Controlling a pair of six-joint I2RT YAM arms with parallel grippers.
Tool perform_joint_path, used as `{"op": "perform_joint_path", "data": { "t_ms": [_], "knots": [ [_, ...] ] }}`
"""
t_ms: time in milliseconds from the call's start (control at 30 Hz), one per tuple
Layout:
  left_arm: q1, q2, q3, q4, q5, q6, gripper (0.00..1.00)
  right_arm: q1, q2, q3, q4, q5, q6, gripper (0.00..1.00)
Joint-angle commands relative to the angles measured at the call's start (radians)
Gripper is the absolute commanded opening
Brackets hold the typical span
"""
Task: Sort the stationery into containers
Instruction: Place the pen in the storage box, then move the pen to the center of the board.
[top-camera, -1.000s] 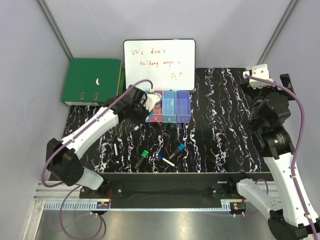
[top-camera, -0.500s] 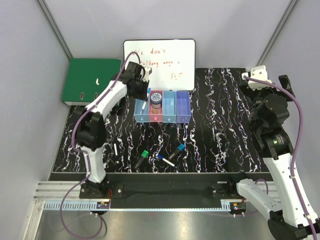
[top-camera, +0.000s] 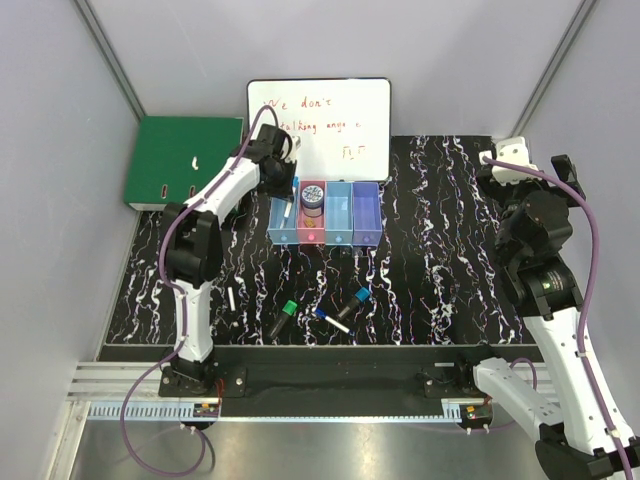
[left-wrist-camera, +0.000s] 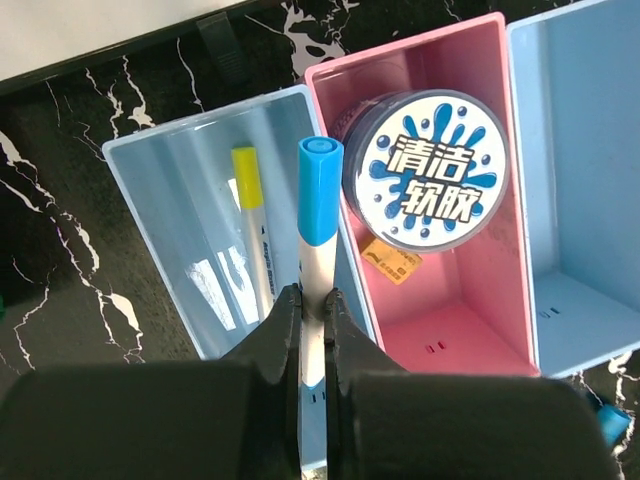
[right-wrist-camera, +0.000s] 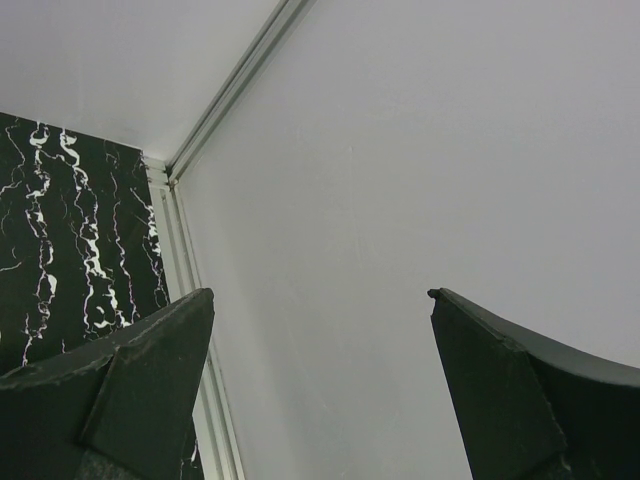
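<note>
Black, white-veined table (top-camera: 440, 250) enclosed by pale grey walls. Back left corner: green binder (top-camera: 183, 160). The left gripper (left-wrist-camera: 312, 300), extended to the back of the table, has its jaws clamped on the white barrel of a blue-capped pen (left-wrist-camera: 320, 195), which is poised above the right-hand edge of the first bin. Behind it stands a whiteboard (top-camera: 320, 125) with red writing.

Centre: the containers (top-camera: 325, 213), four joined bins coloured light blue, pink, light blue and purple.
- The first bin holds a yellow-capped pen (left-wrist-camera: 250, 215).
- The pink bin holds a round tin (left-wrist-camera: 430, 170) with a blue-white label, and a small yellow piece (left-wrist-camera: 392, 262).

Loose near the front edge: white marker (top-camera: 231, 298), green-capped marker (top-camera: 283, 317), white pen (top-camera: 332, 319), blue-capped marker (top-camera: 353, 301).

Far right: right gripper (right-wrist-camera: 320, 295), raised toward the wall, fingers spread wide, holding nothing.
</note>
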Motion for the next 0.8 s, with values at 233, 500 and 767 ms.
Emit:
{"op": "perform_joint_path", "data": {
  "t_ms": [233,500,767],
  "knots": [
    [0.013,-0.002,-0.059,0.023,-0.110,0.003,0.22,-0.007,-0.007,0.010,0.030,-0.012,0.006,0.97],
    [0.016,-0.025,-0.010,0.024,-0.046,0.024,0.40,-0.009,-0.005,0.017,0.029,-0.012,0.006,0.97],
    [0.016,-0.242,-0.013,0.010,0.031,0.142,0.39,-0.009,-0.002,0.029,0.029,-0.011,-0.003,0.97]
  ]
}}
